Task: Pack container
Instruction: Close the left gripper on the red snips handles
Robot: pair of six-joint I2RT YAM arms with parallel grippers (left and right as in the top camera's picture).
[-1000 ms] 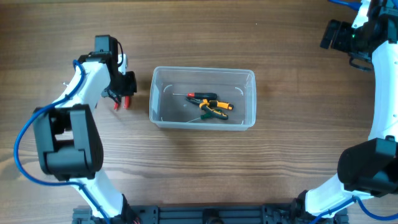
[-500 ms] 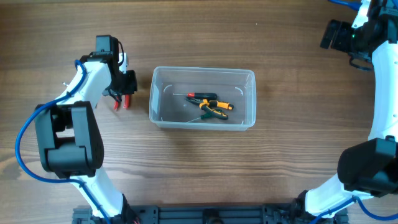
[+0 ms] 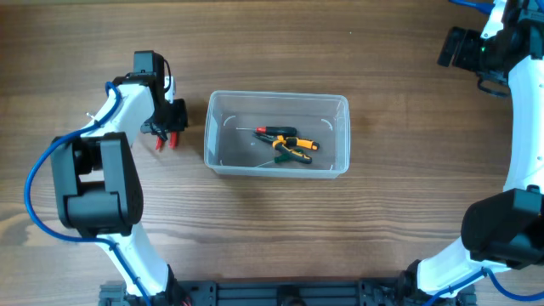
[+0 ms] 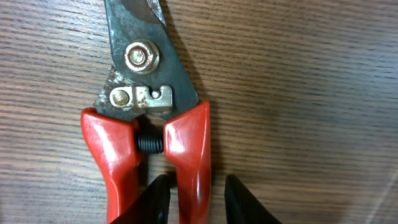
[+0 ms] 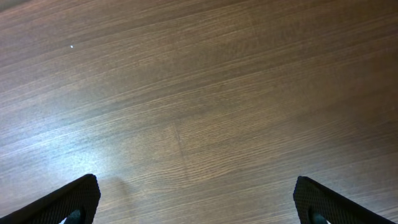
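At nine o'clock of the container (image 3: pixel 277 96), the left gripper (image 4: pixel 194 202) straddles one handle of the shears (image 4: pixel 149 81), jaws narrow but unclamped, likely to pack them; the right gripper (image 5: pixel 196 199) idles, jaws wide.

The white left arm (image 3: pixel 119 102) sits a touch further right over the wooden surface (image 3: pixel 272 238) than before, wrist and black elbow block alike. The left hand (image 4: pixel 196 190) loosens slightly, its fingers (image 4: pixel 157 199) a little wider around one grip of the red-handled metal shears (image 4: pixel 146 74).
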